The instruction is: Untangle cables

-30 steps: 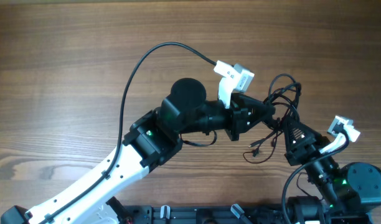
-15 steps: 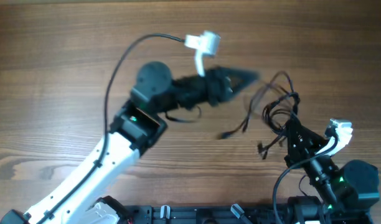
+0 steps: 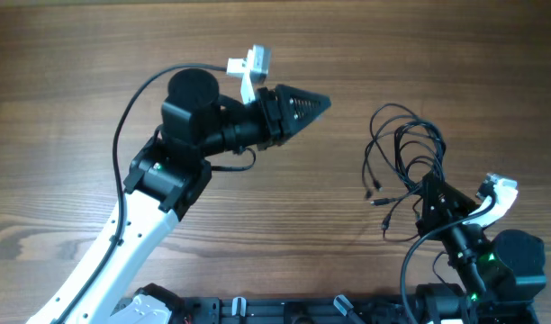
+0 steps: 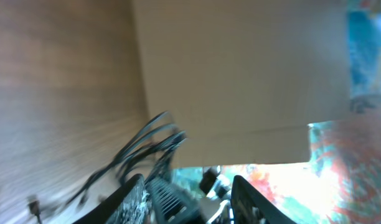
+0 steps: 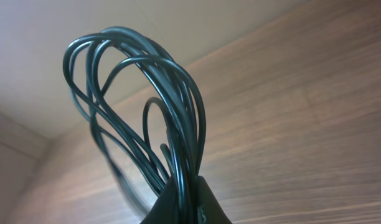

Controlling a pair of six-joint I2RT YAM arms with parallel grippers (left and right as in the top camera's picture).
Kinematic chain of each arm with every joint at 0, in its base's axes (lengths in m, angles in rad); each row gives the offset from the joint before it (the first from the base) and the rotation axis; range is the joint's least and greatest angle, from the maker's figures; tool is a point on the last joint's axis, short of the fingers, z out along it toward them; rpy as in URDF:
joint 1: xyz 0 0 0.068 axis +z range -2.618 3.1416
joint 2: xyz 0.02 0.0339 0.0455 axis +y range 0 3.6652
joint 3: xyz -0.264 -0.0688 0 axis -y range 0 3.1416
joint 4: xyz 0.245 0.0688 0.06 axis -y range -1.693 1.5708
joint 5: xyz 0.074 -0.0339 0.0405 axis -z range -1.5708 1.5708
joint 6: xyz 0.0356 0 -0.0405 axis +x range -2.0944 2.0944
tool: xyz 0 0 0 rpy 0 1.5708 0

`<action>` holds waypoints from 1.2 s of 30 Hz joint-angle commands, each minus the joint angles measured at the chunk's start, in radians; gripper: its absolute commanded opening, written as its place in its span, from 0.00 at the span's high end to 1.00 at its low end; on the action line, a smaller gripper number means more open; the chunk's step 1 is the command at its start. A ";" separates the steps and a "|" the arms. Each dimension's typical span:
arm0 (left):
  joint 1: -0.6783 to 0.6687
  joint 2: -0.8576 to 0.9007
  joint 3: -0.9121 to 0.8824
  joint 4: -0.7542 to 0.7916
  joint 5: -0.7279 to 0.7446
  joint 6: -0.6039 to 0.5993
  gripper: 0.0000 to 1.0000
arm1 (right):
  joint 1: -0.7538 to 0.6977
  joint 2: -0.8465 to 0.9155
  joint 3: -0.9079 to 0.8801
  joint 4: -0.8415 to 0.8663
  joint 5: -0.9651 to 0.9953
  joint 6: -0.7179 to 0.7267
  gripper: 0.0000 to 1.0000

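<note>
The cables (image 3: 403, 157) are bunched in one black bundle, and the right gripper (image 3: 429, 191) is clamped on its lower end. In the right wrist view, several loops (image 5: 178, 124) fan up and out from the point where the jaws pinch them. Beyond the tips the loops spread wide. To the side of the tips facing the other arm, a few loose tails hang with small plug ends (image 3: 376, 191); I cannot tell whether these touch the wooden table (image 3: 77, 90) or how far above it they are.

The left gripper (image 3: 322, 102) is well apart from the bundle, with its tip aimed across at it. In its own blurred wrist view the fingers stand apart with nothing between them, and the cables (image 4: 147, 140) show ahead of it and off to one side.

My read is that the job is at the pull-apart step. One arm anchors the knot and the other is free to take a strand. The bundle looks far from sorted, because the loops overlap where they leave the right pincer.

The next move calls for the left gripper to close the gap and single out one tail near a plug end, not a fistful of loops. It should then draw that tail away from the right pincer while the clamp there holds firm.
</note>
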 commanded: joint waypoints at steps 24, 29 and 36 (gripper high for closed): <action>-0.309 0.051 0.008 -0.084 -0.253 0.162 0.40 | -0.003 -0.003 0.000 0.198 -0.371 0.535 0.96; -0.309 0.050 0.008 -0.049 -0.291 0.161 0.63 | -0.003 -0.003 0.000 0.196 -0.371 0.526 0.96; -0.309 0.050 0.008 -0.046 -0.291 0.161 0.92 | -0.003 -0.003 0.000 0.196 -0.370 0.502 0.96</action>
